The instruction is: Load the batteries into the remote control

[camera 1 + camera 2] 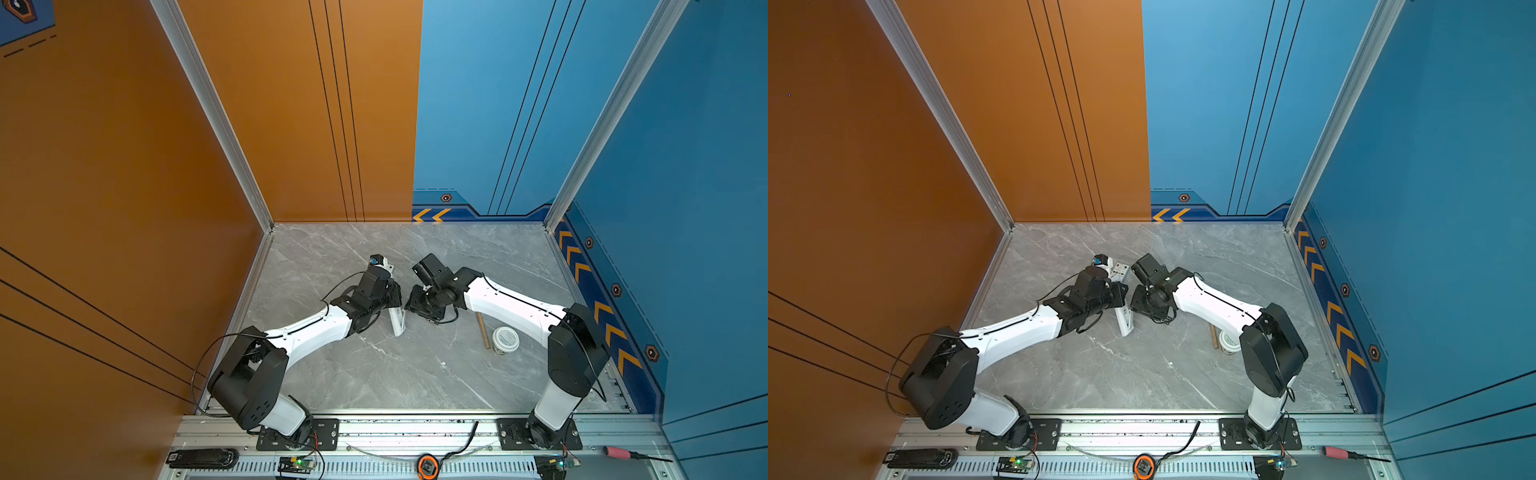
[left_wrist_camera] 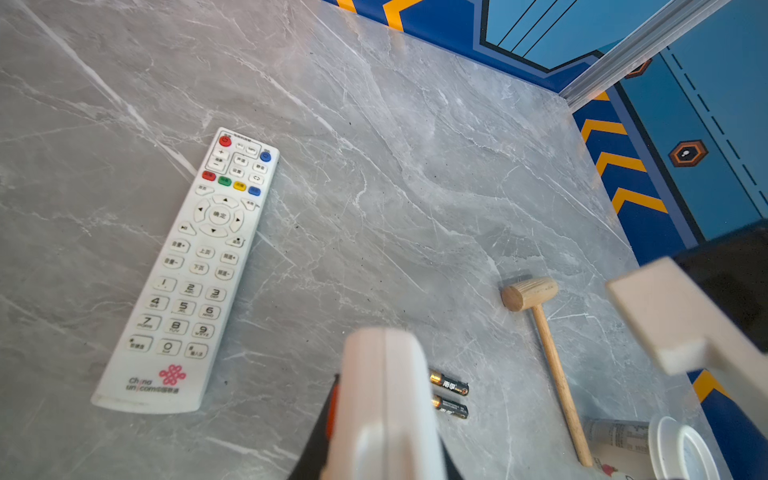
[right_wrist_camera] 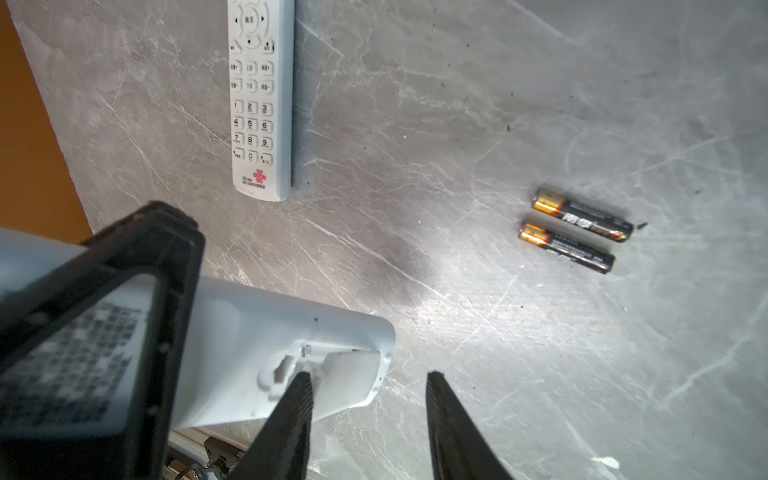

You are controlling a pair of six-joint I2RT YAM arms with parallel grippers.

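My left gripper (image 2: 384, 457) is shut on a white remote control (image 2: 386, 395), held edge-up well above the table; both top views show it (image 1: 397, 324) (image 1: 1125, 322). My right gripper (image 3: 370, 386) is open at that remote's end (image 3: 353, 374), where the battery cover sits slightly raised. One finger overlaps the cover and the other stands off its edge over bare table. Two batteries (image 3: 582, 214) (image 3: 567, 249), black with gold ends, lie side by side on the table beyond the held remote, and they also show in the left wrist view (image 2: 451, 383) (image 2: 453, 407).
A second white remote (image 2: 191, 270) (image 3: 259, 104) lies face up on the table, its end showing in a top view (image 1: 1119, 270). A wooden mallet (image 2: 552, 361) and a white jar (image 1: 505, 340) sit near the right arm. Walls enclose the grey marble table (image 1: 374, 374).
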